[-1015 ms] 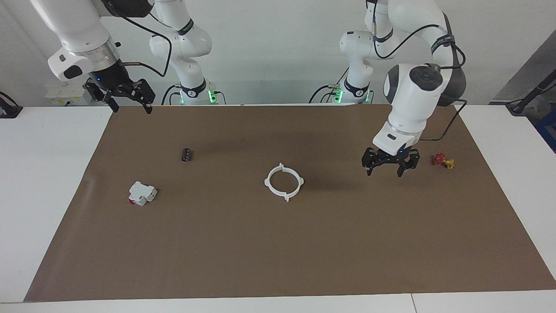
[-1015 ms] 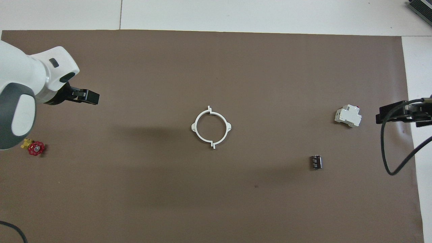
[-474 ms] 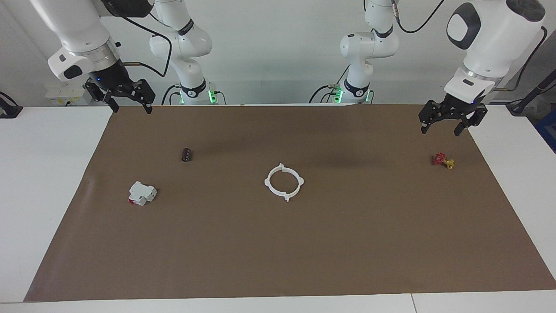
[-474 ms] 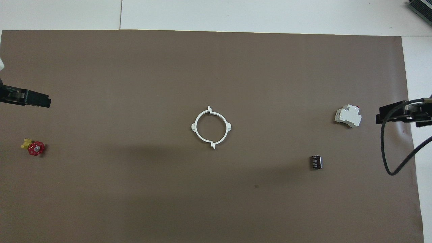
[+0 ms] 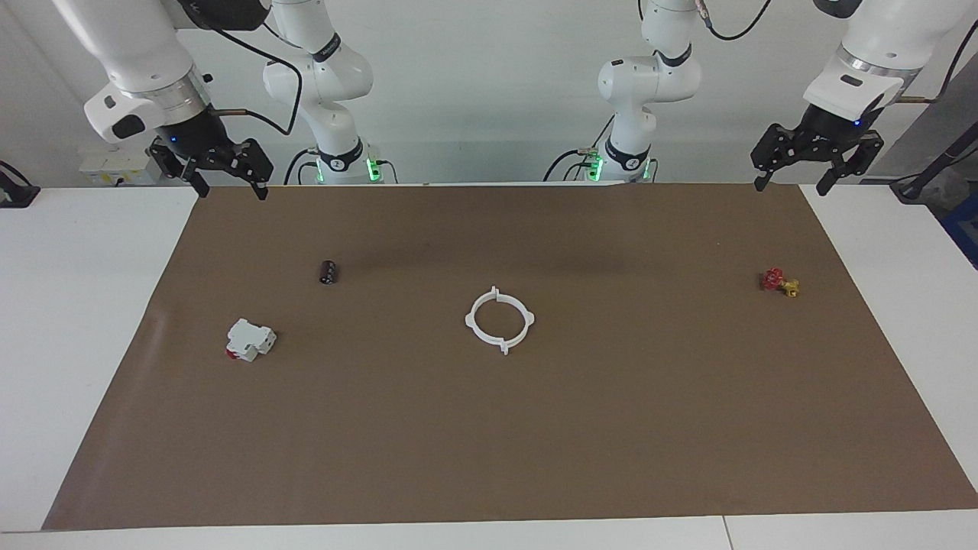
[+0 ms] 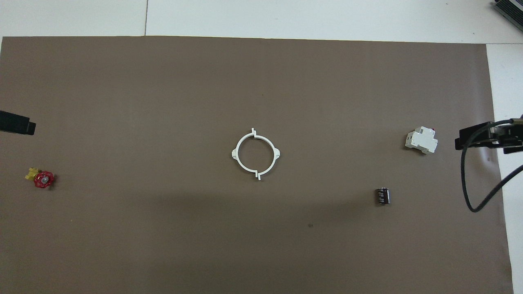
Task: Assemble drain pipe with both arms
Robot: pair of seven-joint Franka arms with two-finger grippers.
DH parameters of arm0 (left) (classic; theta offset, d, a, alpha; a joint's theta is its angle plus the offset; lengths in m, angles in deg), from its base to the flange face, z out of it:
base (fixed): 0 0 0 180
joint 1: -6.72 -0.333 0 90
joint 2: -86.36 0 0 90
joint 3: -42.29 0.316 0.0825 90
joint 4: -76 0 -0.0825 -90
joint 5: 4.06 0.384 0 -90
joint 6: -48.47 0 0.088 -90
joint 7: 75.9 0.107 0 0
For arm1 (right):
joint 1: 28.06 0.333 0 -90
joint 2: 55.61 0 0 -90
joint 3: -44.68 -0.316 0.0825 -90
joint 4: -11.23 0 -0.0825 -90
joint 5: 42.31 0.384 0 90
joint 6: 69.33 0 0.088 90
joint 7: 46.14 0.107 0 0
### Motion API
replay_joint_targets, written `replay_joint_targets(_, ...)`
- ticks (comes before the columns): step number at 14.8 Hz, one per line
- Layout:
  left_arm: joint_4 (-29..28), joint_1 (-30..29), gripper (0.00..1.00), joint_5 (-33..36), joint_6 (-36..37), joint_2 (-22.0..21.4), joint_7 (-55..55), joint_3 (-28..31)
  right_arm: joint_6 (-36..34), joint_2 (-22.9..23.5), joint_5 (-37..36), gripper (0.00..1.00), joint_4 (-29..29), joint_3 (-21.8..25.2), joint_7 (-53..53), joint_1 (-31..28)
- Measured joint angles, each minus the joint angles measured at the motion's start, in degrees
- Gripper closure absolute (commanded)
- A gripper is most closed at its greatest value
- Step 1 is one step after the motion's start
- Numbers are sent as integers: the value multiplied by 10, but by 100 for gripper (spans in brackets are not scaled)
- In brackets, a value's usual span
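The drain pipe (image 5: 469,321) lies flat in the middle of the brown mat, its two white arcs set together as one ring with small tabs; it also shows in the overhead view (image 6: 236,154). My left gripper (image 5: 791,186) is open and empty, raised over the mat's corner nearest the robots at the left arm's end; only its tip (image 6: 16,123) shows in the overhead view. My right gripper (image 5: 233,192) is open and empty, raised over the mat's corner at the right arm's end, and waits there; it also shows in the overhead view (image 6: 486,139).
A small red-and-yellow valve (image 5: 779,283) lies toward the left arm's end. A white block with a red part (image 5: 249,340) and a small dark cylinder (image 5: 328,272) lie toward the right arm's end. A black cable (image 6: 470,196) hangs from the right arm.
My left gripper has risen and drawn back from over the mat beside the valve to the mat's corner near its base. The right arm and the ring have not moved.
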Motion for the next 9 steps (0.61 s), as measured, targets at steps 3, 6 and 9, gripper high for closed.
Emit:
replay_joint_targets(3, -18, 0, 0, 0, 0, -7, -5, -1, 0, 0, 0, 0, 0, 0, 0, 0)
replay_joint_targets(6, -46, 0, 0, 0, 0, -18, -12, -1, 0, 0, 0, 0, 0, 0, 0, 0)
replay_joint_targets(9, -65, 0, 0, 0, -3, -29, -13, -1, 0, 0, 0, 0, 0, 0, 0, 0)
